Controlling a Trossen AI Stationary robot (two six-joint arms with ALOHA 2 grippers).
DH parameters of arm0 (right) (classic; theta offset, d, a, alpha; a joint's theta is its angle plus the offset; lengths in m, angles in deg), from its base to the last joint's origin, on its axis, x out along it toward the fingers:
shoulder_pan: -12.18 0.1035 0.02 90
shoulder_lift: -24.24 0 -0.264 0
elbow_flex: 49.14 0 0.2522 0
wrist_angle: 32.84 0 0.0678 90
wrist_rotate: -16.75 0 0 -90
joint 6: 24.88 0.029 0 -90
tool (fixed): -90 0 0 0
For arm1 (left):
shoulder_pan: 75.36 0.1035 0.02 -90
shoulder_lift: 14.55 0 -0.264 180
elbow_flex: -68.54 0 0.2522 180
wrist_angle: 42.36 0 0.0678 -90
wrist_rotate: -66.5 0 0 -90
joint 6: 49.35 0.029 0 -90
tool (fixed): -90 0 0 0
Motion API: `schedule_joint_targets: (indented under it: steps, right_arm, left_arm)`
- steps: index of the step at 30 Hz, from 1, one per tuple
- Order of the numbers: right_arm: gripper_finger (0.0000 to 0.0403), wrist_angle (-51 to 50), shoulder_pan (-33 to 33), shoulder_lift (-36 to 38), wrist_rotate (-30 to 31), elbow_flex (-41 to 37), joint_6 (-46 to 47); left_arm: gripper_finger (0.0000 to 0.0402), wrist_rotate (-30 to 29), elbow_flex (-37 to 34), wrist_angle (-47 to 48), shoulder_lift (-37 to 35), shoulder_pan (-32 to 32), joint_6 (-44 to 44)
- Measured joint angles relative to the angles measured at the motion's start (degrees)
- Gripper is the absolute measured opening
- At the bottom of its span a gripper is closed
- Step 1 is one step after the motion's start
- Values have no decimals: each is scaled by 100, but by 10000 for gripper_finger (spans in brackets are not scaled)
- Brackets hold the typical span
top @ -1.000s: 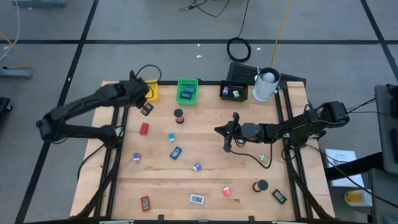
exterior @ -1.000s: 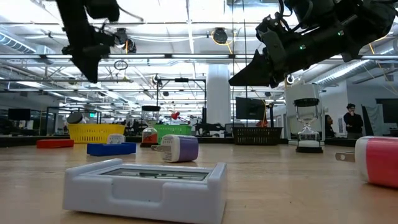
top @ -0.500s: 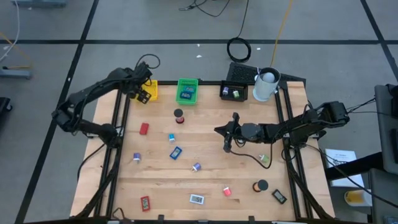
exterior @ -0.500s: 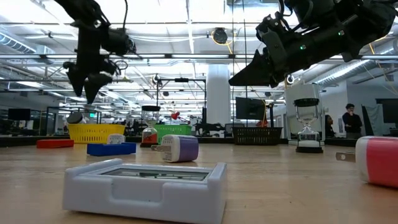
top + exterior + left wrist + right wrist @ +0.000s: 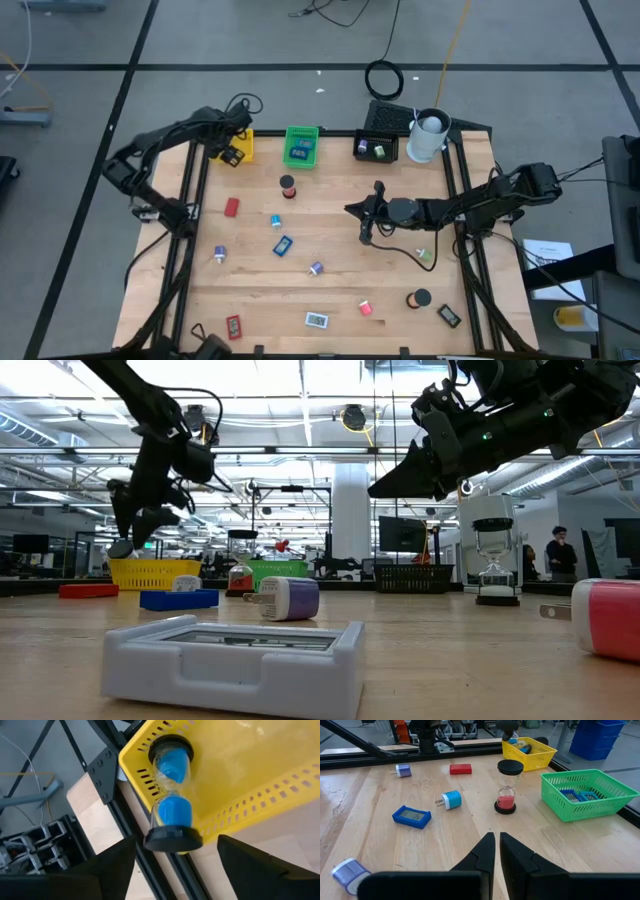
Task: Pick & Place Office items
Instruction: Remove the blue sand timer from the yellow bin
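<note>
A blue-sand hourglass (image 5: 172, 795) with black end caps lies tilted in the yellow tray (image 5: 245, 765), one cap (image 5: 173, 840) up at the tray's rim. My left gripper (image 5: 232, 152) hovers open above it at the table's far left corner, a finger (image 5: 112, 867) on either side of that cap without touching. My right gripper (image 5: 497, 836) hangs shut and empty above the table's middle (image 5: 350, 209). Ahead of it stand a red-sand hourglass (image 5: 506, 790), a blue charger (image 5: 451, 799), a blue calculator (image 5: 411, 816) and a red piece (image 5: 460, 768).
Along the far edge stand a green tray (image 5: 301, 146), a black tray (image 5: 377, 148) and a white cup (image 5: 428, 137). Purple chargers (image 5: 218, 253) (image 5: 316, 268), a white calculator (image 5: 316, 320), a pink piece (image 5: 366, 308) and a black roll (image 5: 418, 298) lie scattered toward the near edge.
My left gripper has gone toward the table's far left corner, from beside the yellow tray to over it. It has opened and come down to the blue hourglass, which lies in the tray. My right arm has kept still.
</note>
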Motion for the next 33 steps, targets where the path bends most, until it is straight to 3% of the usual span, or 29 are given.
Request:
schedule_joint_targets:
  steps: [12, 18, 23, 31, 33]
  right_arm:
    - [22, 1, 0, 0, 0, 0, 0]
    - [22, 2, 0, 0, 0, 0, -17]
    - [22, 2, 0, 0, 0, 0, -17]
    - [22, 2, 0, 0, 0, 0, -20]
    - [22, 2, 0, 0, 0, 0, -20]
  left_arm:
    - [259, -267, 0, -463, 332, -12, 132]
    - [230, -978, 312, 417, 172, -356, 327]
    - [169, -975, 571, 1498, 168, -471, 258]
    - [18, -592, 241, 1114, 310, -429, 1021]
    - [8, -597, 240, 1082, 357, -379, 1065]
